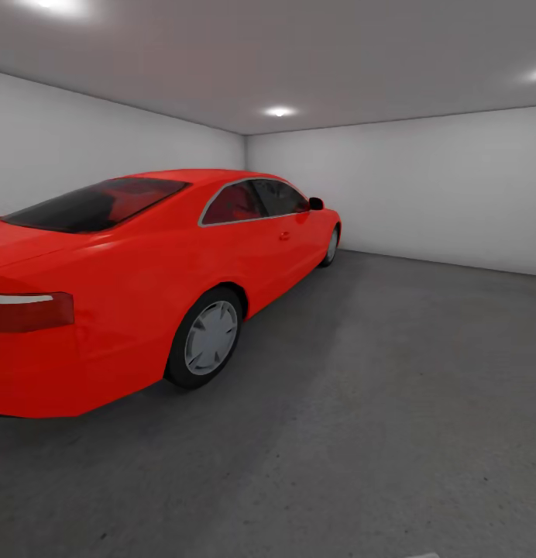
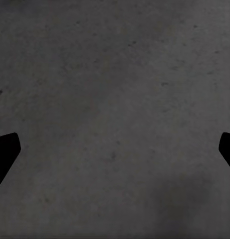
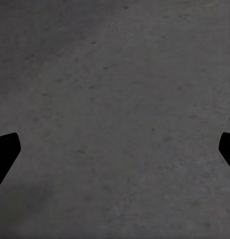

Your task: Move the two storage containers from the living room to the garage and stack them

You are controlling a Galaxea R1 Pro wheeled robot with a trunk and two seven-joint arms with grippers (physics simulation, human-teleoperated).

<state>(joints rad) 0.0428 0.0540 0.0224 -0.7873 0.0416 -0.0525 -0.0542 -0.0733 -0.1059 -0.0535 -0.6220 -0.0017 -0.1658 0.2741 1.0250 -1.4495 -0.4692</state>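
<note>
I am in the garage, facing its dark grey speckled concrete floor (image 1: 392,403). The two red-orange storage containers are out of view. My left gripper (image 2: 115,154) is open, its black fingertips (image 2: 5,154) spread wide at the frame's edges with bare concrete (image 2: 115,99) between them. My right gripper (image 3: 115,154) is open in the same way, one fingertip (image 3: 5,154) at each side over bare concrete (image 3: 115,99), holding nothing.
A red coupe (image 1: 136,279) fills the left half of the head view, its rear wheel (image 1: 210,337) close by. Plain white walls (image 1: 423,186) close the room behind and to the right. Open concrete stretches to the right of the car. Ceiling spotlights (image 1: 280,111) glow above.
</note>
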